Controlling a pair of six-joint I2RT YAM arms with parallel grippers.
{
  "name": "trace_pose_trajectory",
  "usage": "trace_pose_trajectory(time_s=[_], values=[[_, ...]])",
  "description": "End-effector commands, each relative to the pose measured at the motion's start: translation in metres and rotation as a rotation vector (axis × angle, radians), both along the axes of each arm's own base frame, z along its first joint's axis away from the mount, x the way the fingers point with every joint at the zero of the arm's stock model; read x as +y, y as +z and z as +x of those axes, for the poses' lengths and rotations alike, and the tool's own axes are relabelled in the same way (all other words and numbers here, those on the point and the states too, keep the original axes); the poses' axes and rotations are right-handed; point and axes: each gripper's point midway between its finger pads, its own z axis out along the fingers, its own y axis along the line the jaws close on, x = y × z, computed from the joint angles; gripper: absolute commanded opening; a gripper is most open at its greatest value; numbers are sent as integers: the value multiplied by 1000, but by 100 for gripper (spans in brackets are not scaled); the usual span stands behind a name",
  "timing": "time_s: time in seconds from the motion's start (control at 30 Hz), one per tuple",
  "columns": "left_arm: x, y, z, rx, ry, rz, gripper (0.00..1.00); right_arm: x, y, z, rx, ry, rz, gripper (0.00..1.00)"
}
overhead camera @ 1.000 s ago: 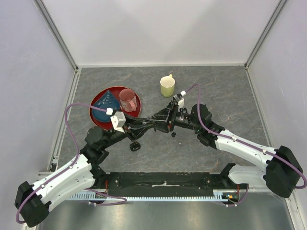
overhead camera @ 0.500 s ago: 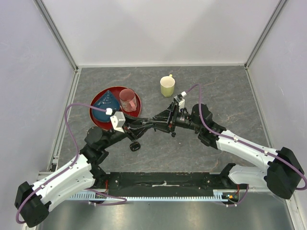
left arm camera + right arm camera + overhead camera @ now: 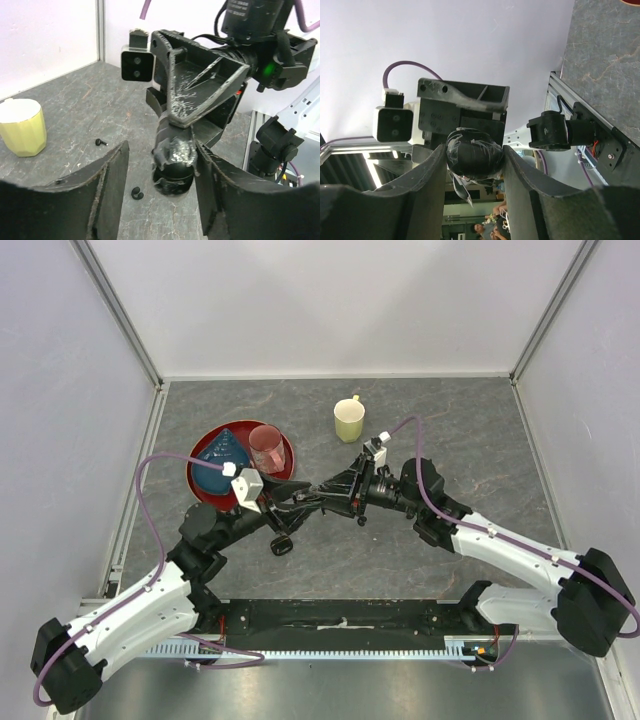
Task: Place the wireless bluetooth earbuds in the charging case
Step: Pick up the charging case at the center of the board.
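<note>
Status: no earbud is seen inserted yet.

- **Right gripper** (image 3: pixel 474 150): clamped on the charging case (image 3: pixel 472 157), which is held raised over the table (image 3: pixel 75 100) centre. The case interior is hidden.
- **Left gripper** (image 3: pixel 161 150): fingers apart, flanking the case.

Count:
- Two earbuds (image 3: pixel 101 142), loose on the table below the grippers
- One yellow mug (image 3: pixel 20 127), farther back
- One black pod (image 3: pixel 281 543), nearer and to the left

The left gripper (image 3: pixel 302 502) and right gripper (image 3: pixel 335 495) are seen tip to tip at mid-table; a yellow mug (image 3: pixel 349 421) is set farther back, a red plate (image 3: pixel 205 495) left.

Taped black charging case (image 3: pixel 172 156) aloft, 2 tiny earbuds (image 3: pixel 101 142) below
</note>
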Motion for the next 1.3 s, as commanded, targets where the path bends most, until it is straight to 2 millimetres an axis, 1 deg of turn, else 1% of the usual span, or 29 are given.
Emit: trace_pose_trajectory(time_s=[0.0, 0.07, 0.13, 0.17, 0.2, 0.27, 0.47, 0.57, 0.67, 0.77, 0.83, 0.87, 0.93, 0.97, 1.0, 1.07, 1.2, 1.27], values=[[5, 11, 7, 37, 47, -39, 65, -10, 29, 2, -67, -40, 85, 0], [7, 13, 7, 38, 59, -46, 68, -12, 27, 5, -66, -57, 82, 0], [9, 13, 7, 36, 65, -51, 73, -14, 27, 7, -66, -73, 78, 0], [9, 13, 7, 36, 68, -51, 85, -15, 25, 8, -63, -81, 75, 0], [10, 13, 7, 40, 69, -50, 87, -16, 25, 9, -62, -91, 74, 0], [11, 12, 7, 47, 73, -48, 88, -19, 19, 13, -52, -108, 61, 0], [14, 13, 4, 31, 75, -60, 89, -27, 14, 18, -40, -144, 44, 0], [12, 16, 2, 4, 57, -74, 89, -27, 16, 19, -43, -145, 49, 0], [7, 18, -2, -23, 22, -83, 87, -27, 17, 19, -47, -147, 50, 0], [0, 17, -1, -21, -6, -85, 84, -27, 17, 18, -45, -141, 51, 0], [-5, 19, 0, -24, -23, -95, 79, -27, 17, 18, -42, -139, 52, 0], [-6, 20, 1, -30, -25, -100, 75, -27, 16, 18, -39, -139, 50, 0], [-9, 23, 3, -37, -31, -109, 71, -27, 15, 17, -38, -138, 49, 0], [-10, 27, 4, -44, -32, -114, 65, -27, 15, 17, -38, -138, 49, 0], [-12, 27, 4, -44, -40, -111, 63, -27, 15, 17, -36, -136, 51, 0], [-15, 31, 6, -48, -44, -110, 60, -26, 14, 17, -36, -134, 50, 0], [-15, 36, 7, -57, -44, -125, 59, -26, 14, 17, -35, -131, 49, 0], [-14, 38, 7, -64, -41, -131, 56, -26, 13, 16, -35, -130, 49, 0]])
